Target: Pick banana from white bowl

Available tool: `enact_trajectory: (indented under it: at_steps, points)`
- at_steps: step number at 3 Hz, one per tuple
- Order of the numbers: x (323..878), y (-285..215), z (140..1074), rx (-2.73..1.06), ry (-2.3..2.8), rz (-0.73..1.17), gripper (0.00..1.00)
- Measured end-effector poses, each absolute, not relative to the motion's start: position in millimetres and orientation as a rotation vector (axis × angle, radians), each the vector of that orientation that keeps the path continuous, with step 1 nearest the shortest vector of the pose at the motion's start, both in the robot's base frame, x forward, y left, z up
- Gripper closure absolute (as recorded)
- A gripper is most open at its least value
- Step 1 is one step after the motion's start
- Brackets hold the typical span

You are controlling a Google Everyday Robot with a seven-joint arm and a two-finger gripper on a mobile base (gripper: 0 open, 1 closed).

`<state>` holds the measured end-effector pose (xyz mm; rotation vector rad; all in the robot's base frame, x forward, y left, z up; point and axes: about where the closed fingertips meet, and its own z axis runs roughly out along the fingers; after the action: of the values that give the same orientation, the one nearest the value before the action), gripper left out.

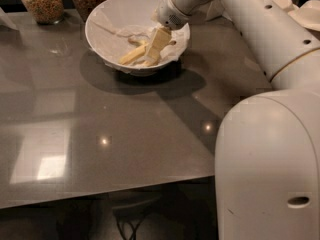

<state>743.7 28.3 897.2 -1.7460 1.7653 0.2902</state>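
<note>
Two bananas (131, 55) and fingers (157, 44) inside one white bowl (100, 29)

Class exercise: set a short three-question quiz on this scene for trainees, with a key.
1. True or false: the gripper is inside the bowl.
2. What lies in the bowl by the gripper? A) apple B) banana C) spoon
3. Fill in: the bowl stands on a grey ___.
Key: 1 true; 2 B; 3 table.
</note>
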Motion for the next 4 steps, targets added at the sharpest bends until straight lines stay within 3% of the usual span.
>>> enact_trajectory:
  at_steps: [1, 3, 4]
  points:
    - [748, 18, 884, -1.740, 1.813, 0.305, 0.27]
    - [750, 9, 873, -1.733, 1.856, 0.321, 0.50]
    - [749, 8, 872, -1.736, 1.859, 0.323, 0.69]
